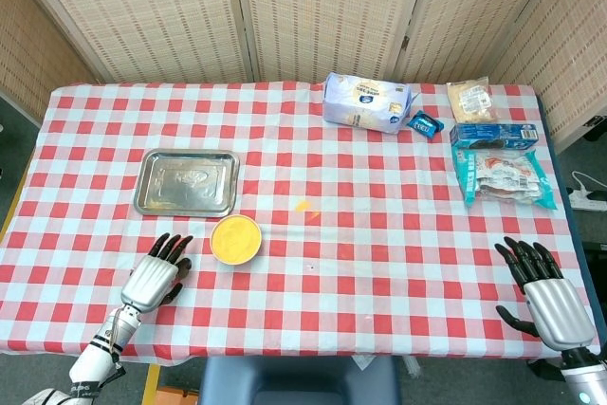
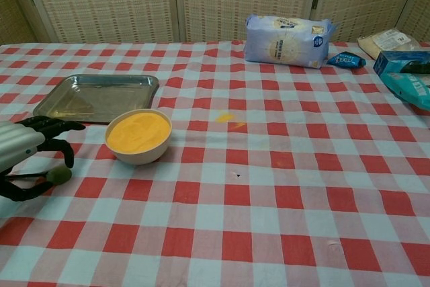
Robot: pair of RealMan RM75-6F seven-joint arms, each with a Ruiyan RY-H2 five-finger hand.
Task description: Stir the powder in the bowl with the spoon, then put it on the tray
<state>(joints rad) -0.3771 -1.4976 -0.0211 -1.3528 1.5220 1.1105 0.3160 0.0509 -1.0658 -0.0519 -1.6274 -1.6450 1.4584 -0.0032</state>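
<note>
- Spoon [image 2: 52,176]: it lies flat on the checked tablecloth [image 1: 379,234] to the left of the bowl, its rounded green-grey head toward the bowl and its thin dark handle running left under your left hand. In the head view the hand hides most of it.
- Left hand [image 1: 157,275]: it sits directly over the spoon, palm down, with dark fingers [image 2: 66,154] curled down around the spoon's head. The chest view does not settle whether the fingertips touch or grip the spoon, so you cannot tell its hold from these pictures.
- Bowl [image 1: 235,239]: a pale bowl filled nearly to the rim with yellow-orange powder, standing just beside your left hand and near the front right corner of the tray.
- Tray [image 1: 152,198]: a rectangular steel tray behind the bowl.
- Right hand [image 1: 545,291]: it hovers palm down near the table's right front corner, fingers spread and holding nothing, well apart from the bowl.
- Spill [image 1: 303,205]: a small yellow smear lies on the cloth to the right of the bowl.
- Far edge: a white and blue flour bag [image 1: 368,101] stands by a small blue packet [image 1: 423,123]; further right lie a beige packet [image 1: 471,99], a blue box [image 1: 493,134] and a teal snack pack [image 1: 502,176].
</note>
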